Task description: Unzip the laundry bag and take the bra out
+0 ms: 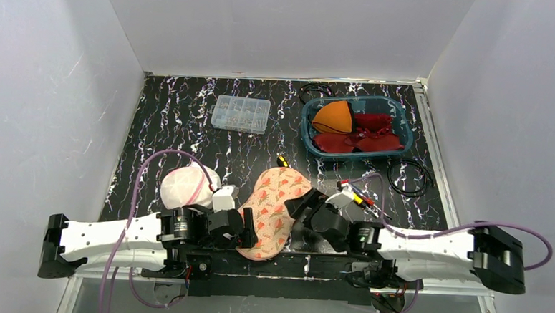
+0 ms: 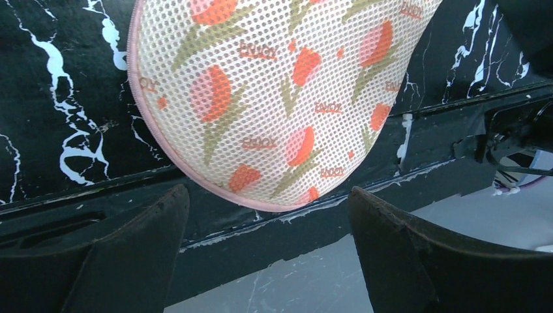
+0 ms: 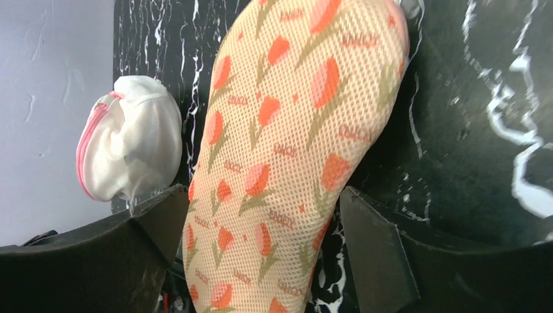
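Note:
The laundry bag (image 1: 275, 210) is a cream mesh pouch with red tulips, lying flat at the near middle of the black marbled table. No zipper pull shows. The bra is hidden; I cannot see inside the bag. My left gripper (image 1: 245, 230) is open at the bag's near left edge. In the left wrist view the bag's rounded end (image 2: 280, 98) lies just beyond the open left gripper (image 2: 267, 251), not touched. My right gripper (image 1: 303, 209) is open at the bag's right side. In the right wrist view the bag (image 3: 287, 150) lies between the fingers of the right gripper (image 3: 261, 254).
A white mesh ball with a pink zip (image 1: 187, 186) sits left of the bag, also in the right wrist view (image 3: 130, 147). A blue basin (image 1: 397, 152) with orange and red cloth stands at the back right. A clear compartment box (image 1: 241, 114) and black cable loops (image 1: 411, 176) lie further back.

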Action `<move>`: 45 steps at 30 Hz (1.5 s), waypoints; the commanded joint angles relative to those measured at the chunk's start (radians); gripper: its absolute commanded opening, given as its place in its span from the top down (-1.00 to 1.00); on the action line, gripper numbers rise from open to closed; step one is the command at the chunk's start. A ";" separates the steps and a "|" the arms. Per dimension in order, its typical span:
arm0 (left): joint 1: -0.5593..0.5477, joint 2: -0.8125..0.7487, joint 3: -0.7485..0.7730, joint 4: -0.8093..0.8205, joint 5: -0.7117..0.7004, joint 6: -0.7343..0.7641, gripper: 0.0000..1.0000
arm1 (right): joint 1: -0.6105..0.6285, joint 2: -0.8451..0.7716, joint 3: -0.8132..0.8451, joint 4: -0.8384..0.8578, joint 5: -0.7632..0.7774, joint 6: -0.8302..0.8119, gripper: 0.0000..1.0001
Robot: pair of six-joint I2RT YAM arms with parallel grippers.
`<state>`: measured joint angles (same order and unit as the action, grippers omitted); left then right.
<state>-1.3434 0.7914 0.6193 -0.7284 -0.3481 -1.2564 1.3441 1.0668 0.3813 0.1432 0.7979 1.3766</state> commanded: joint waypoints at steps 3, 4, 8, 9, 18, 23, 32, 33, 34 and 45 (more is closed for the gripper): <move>-0.008 -0.058 0.030 -0.069 -0.036 0.036 -0.78 | -0.263 -0.201 0.018 -0.218 -0.329 -0.338 -0.96; -0.007 -0.070 0.027 -0.070 -0.028 0.043 -0.77 | -0.355 -0.217 0.022 -0.230 -0.433 -0.392 -0.96; -0.008 -0.128 0.014 -0.091 0.004 0.055 -0.77 | -0.670 -0.125 0.104 -0.230 -0.820 -0.625 -0.93; -0.007 -0.140 0.011 -0.100 0.009 0.053 -0.76 | -0.702 -0.072 0.137 -0.233 -0.873 -0.672 -0.91; -0.008 -0.131 -0.020 -0.101 0.078 0.055 -0.74 | -0.726 0.223 0.255 -0.061 -0.932 -0.733 -0.75; -0.013 -0.022 -0.010 -0.031 0.116 0.106 -0.71 | -0.725 0.367 0.303 -0.009 -0.951 -0.732 -0.57; -0.015 0.079 -0.067 0.119 0.088 0.156 -0.69 | -0.726 0.351 0.248 0.018 -0.923 -0.705 0.16; -0.014 0.089 -0.073 0.142 0.079 0.161 -0.68 | -0.725 0.331 0.229 0.017 -0.915 -0.699 0.21; -0.014 0.100 -0.075 0.155 0.068 0.165 -0.67 | -0.725 0.303 0.207 0.015 -0.908 -0.692 0.23; 0.162 0.252 -0.042 0.272 0.108 0.256 -0.43 | -0.723 -0.086 -0.026 -0.123 -0.889 -0.624 0.22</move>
<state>-1.2648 0.9989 0.5526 -0.5270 -0.2497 -1.0565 0.6186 1.0893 0.4023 0.0765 -0.0826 0.7181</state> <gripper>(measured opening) 0.740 0.382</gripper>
